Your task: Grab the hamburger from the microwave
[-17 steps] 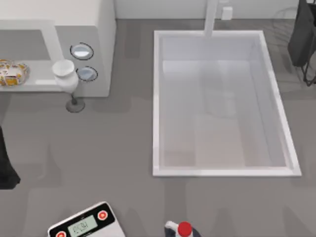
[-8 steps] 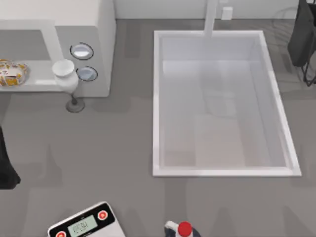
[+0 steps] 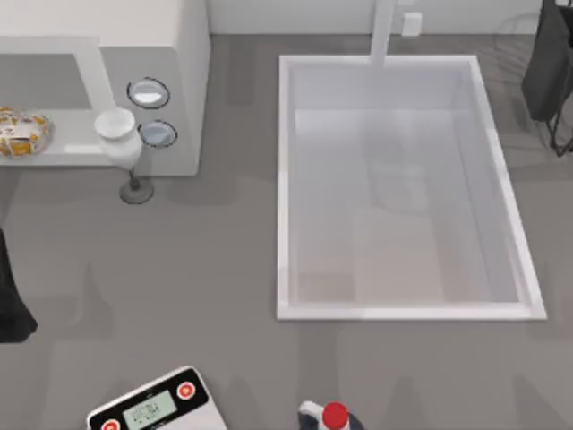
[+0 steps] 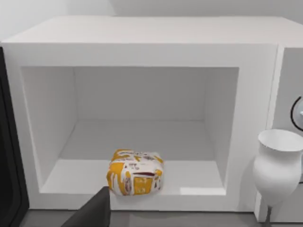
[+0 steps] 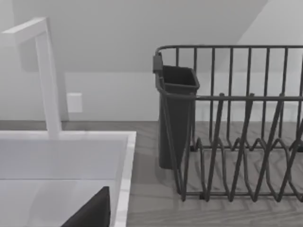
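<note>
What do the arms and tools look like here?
Little to go on. The left arm is a black, angular shape at the top view's left edge; the right arm is outside that view. Each wrist view catches a dark grey slanted sliver of the tool. No cables or markings visible.

Left arm (image 3: pixel 11 296): a dark section stands at the worktop's left edge, about midway along it, toward the front. One dark finger (image 4: pixel 92 213) of the left claw (image 4: pixel 94 215) enters the left wrist view from below; whether the claw is parted or closed cannot be determined.

Right arm (image 3: pixel 548 67): not in the top view. One dark finger (image 5: pixel 92 210) of the right claw (image 5: pixel 94 213) appears in the right wrist view; its state is likewise undetermined.
</note>
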Controlling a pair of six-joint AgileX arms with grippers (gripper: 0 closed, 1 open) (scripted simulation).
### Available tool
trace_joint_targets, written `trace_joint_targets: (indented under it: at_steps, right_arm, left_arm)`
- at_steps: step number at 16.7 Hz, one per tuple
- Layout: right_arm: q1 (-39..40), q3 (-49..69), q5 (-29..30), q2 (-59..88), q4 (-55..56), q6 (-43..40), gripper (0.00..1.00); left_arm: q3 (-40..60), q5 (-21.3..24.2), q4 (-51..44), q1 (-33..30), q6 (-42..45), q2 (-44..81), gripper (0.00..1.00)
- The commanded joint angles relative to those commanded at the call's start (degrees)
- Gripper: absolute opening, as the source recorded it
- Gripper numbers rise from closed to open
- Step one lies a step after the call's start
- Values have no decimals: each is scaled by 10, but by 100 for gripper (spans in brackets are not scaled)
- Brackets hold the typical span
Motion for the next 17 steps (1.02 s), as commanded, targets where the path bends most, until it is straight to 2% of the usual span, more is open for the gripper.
trace_joint_targets:
  at_steps: [3, 7, 17]
  right_arm:
    - [0, 0, 0, 0, 0, 0, 100]
    - [0, 0, 0, 0, 0, 0, 100]
    - [0, 0, 0, 0, 0, 0, 100]
  left_arm:
    - [17, 4, 25, 3, 1, 50, 100]
    - [66, 14, 96, 12, 5, 189, 100]
    - [256, 53, 373, 46, 21, 736, 100]
